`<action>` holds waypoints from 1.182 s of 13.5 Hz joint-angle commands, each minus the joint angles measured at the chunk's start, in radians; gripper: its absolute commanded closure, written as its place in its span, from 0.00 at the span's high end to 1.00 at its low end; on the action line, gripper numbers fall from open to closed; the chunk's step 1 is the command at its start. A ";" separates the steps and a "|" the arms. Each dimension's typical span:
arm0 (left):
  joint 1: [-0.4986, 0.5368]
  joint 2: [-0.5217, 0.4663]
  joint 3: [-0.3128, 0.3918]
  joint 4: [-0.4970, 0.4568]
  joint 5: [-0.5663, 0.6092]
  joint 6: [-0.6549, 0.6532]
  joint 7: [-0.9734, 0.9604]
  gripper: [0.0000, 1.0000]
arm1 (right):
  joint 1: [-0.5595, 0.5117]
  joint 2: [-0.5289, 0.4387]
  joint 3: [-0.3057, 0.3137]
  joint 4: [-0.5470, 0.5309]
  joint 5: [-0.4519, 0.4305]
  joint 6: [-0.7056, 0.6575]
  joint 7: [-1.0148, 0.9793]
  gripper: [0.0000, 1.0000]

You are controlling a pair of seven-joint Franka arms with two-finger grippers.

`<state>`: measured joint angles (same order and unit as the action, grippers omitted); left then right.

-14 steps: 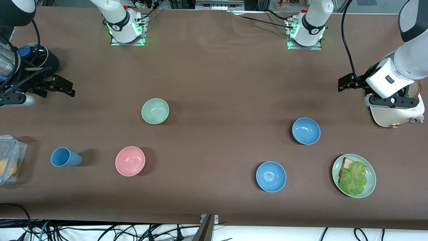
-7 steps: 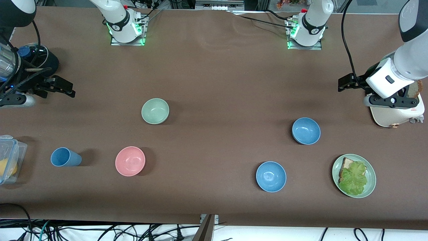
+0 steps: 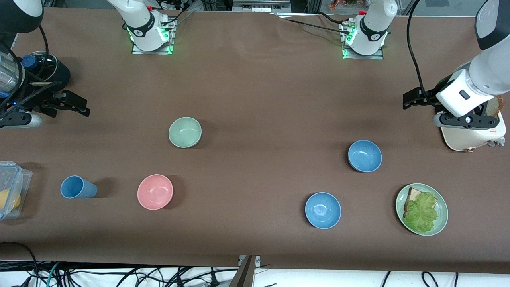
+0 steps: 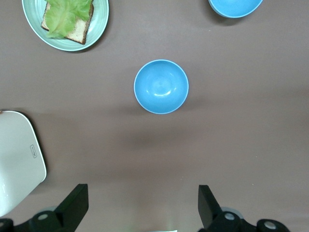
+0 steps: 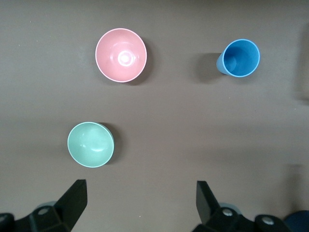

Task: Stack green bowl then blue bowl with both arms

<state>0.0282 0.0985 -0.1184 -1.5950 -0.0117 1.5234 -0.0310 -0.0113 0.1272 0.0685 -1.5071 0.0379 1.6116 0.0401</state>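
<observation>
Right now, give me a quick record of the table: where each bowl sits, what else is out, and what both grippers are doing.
green bowl: upright on the table, toward the right arm's end
pink bowl: nearer the front camera than the green bowl
blue bowls: two, apart, toward the left arm's end, one farther, one nearer
blue cup: beside the pink bowl
green plate: holds bread and lettuce
left gripper: open, empty, waiting
right gripper: open, empty, waiting
stacking: not yet begun

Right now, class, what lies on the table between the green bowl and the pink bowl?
Nothing: in the front view only bare brown table separates the green bowl from the pink bowl; the right wrist view shows the same.
</observation>
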 commanded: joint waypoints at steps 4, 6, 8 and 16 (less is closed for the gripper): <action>0.007 0.010 0.000 0.029 -0.024 -0.014 0.028 1.00 | -0.006 -0.006 0.001 -0.005 0.016 0.010 -0.005 1.00; 0.007 0.010 0.000 0.029 -0.024 -0.015 0.028 1.00 | -0.006 -0.006 0.001 -0.005 0.017 0.008 0.006 1.00; 0.006 0.010 0.000 0.029 -0.024 -0.016 0.028 1.00 | -0.004 -0.004 0.002 -0.007 0.023 0.013 0.011 1.00; 0.002 0.012 -0.001 0.029 -0.024 -0.016 0.026 1.00 | 0.039 0.126 0.014 -0.002 0.051 -0.021 -0.020 1.00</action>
<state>0.0277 0.0994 -0.1195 -1.5940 -0.0117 1.5234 -0.0310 0.0267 0.2633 0.0812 -1.5133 0.0566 1.6022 0.0355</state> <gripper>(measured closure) 0.000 0.000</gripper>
